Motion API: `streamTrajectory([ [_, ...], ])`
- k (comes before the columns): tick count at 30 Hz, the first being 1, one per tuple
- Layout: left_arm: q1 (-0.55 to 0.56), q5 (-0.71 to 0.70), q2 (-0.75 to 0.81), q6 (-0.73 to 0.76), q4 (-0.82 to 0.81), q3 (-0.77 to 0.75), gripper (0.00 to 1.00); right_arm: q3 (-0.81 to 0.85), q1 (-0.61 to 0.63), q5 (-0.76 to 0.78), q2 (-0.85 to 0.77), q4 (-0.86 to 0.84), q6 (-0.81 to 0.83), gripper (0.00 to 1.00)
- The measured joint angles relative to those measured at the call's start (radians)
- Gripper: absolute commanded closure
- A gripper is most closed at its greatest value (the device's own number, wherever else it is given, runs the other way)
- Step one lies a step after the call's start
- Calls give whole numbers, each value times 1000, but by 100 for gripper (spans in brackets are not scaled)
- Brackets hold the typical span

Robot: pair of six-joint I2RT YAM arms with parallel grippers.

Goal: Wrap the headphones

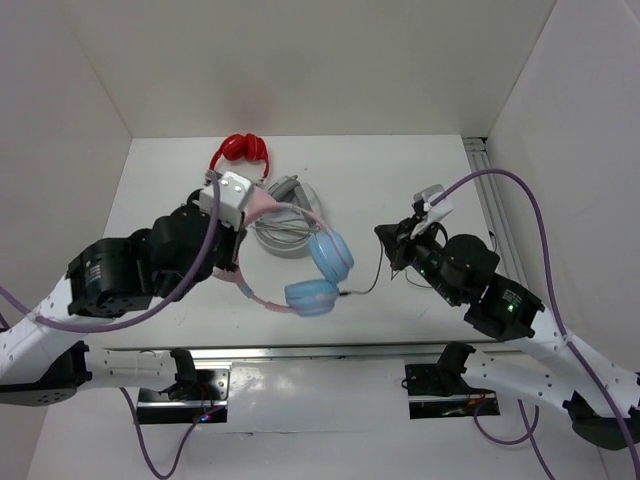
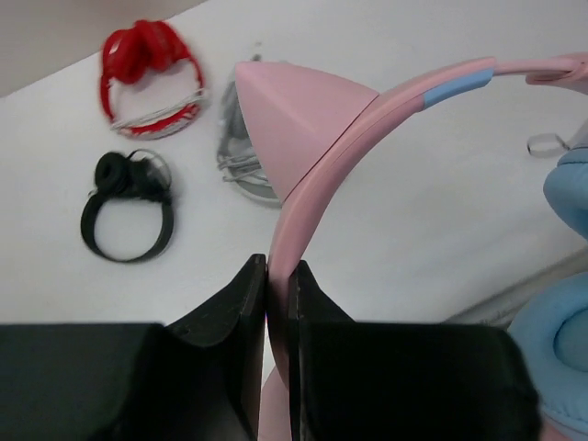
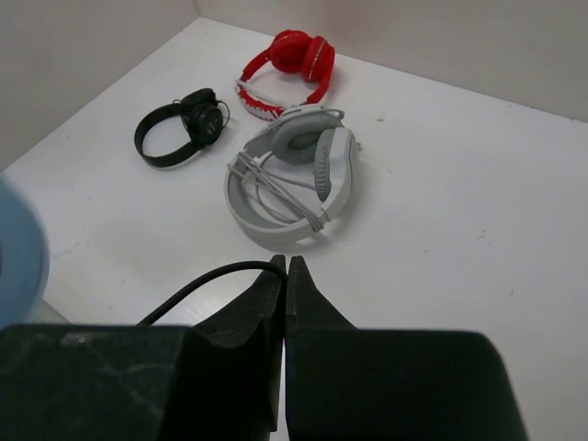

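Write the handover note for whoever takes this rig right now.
Left pincer: shut on the pink headband of the headphones.
Right pincer: shut on the black cable.
Position: headphones mid-table, beside the grey pair; cable runs loose from the lower ear cup to the right pincer.
Done: both grasps made.
Left: no turn of cable visible yet; wind it round the headphones.

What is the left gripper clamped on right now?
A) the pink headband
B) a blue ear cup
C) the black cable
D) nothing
A: in the left wrist view the left gripper is shut on the headband near a cat ear; the cable is pinched by the right gripper.
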State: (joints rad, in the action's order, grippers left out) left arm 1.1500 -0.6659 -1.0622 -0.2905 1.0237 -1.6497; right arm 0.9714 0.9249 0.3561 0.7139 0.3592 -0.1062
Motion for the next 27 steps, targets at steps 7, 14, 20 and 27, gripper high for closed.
streamTrajectory([
  [7,-2,-263,34,-278,121,-157,100,-158,-2,-85,-2,-143,-34,100],
  [14,-2,-363,87,-368,155,-185,100,-383,-2,-319,58,-353,-26,98],
  [20,-2,-376,28,-372,146,-241,100,-452,-3,-380,65,-534,-19,78],
  [27,-2,-347,-28,-371,84,-323,100,-539,-3,-433,158,-662,-11,67],
])
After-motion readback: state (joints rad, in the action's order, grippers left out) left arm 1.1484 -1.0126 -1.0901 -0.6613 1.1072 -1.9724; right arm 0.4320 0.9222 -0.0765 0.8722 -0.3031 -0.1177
